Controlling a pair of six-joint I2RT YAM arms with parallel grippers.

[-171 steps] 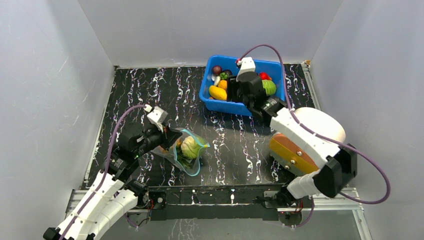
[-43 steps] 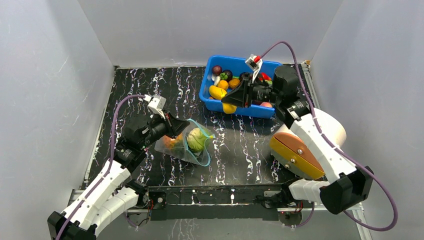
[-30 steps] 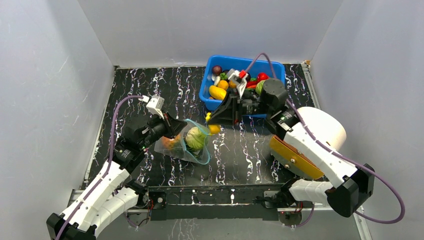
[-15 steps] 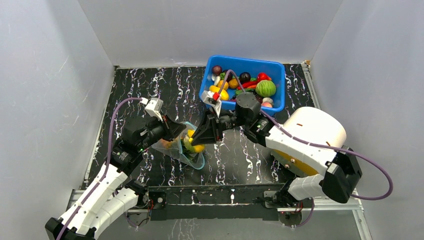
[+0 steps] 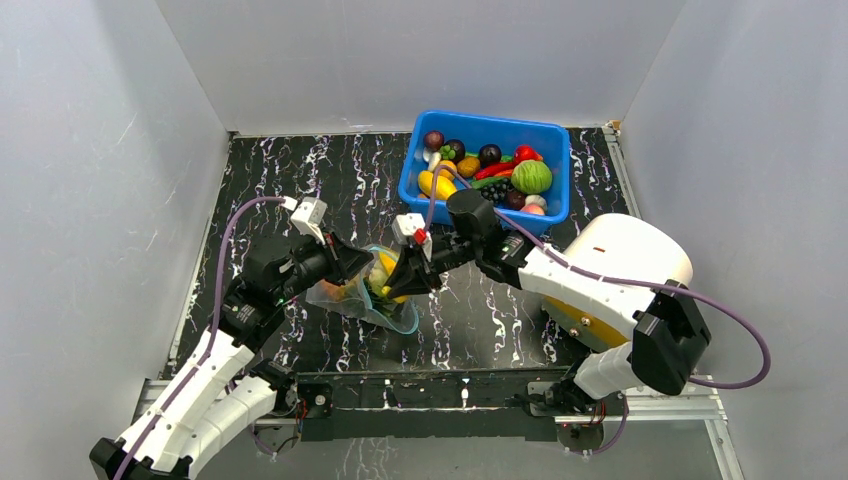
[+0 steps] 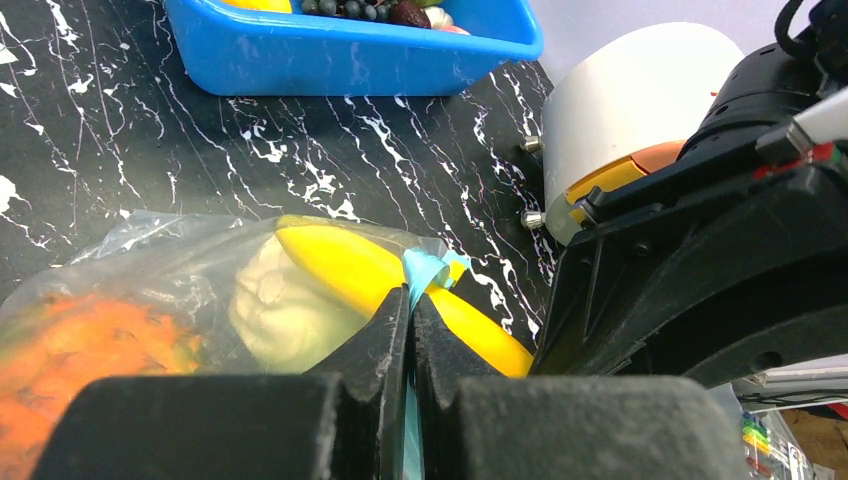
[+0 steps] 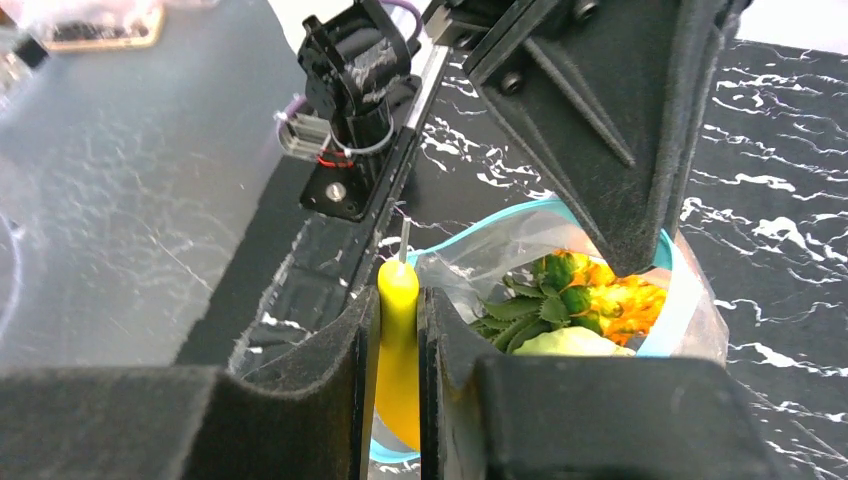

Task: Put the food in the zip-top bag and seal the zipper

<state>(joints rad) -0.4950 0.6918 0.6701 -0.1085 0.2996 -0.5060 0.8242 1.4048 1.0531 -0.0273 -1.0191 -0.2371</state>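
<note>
The clear zip-top bag [image 5: 385,305] lies open on the table, its teal-blue zipper [image 7: 668,290] framing the mouth. My left gripper [image 6: 410,305] is shut on the zipper strip [image 6: 425,268] and holds the mouth up. My right gripper [image 7: 398,305] is shut on a yellow banana [image 7: 398,355] at the bag mouth [image 5: 392,285]; the banana [image 6: 380,275] lies partly inside. Inside the bag sit a pale green cabbage [image 6: 270,300], an orange piece [image 6: 90,340] and a leafy-topped pineapple [image 7: 590,295].
A blue bin [image 5: 545,205] with several more toy fruits stands at the back right. A white and orange cylinder [image 5: 630,255] sits under the right arm. Grey walls enclose the black marbled table [image 5: 300,180].
My right gripper carried the banana from the blue bin leftward to the bag mouth and pushed it partly in. My left gripper kept hold of the zipper.
</note>
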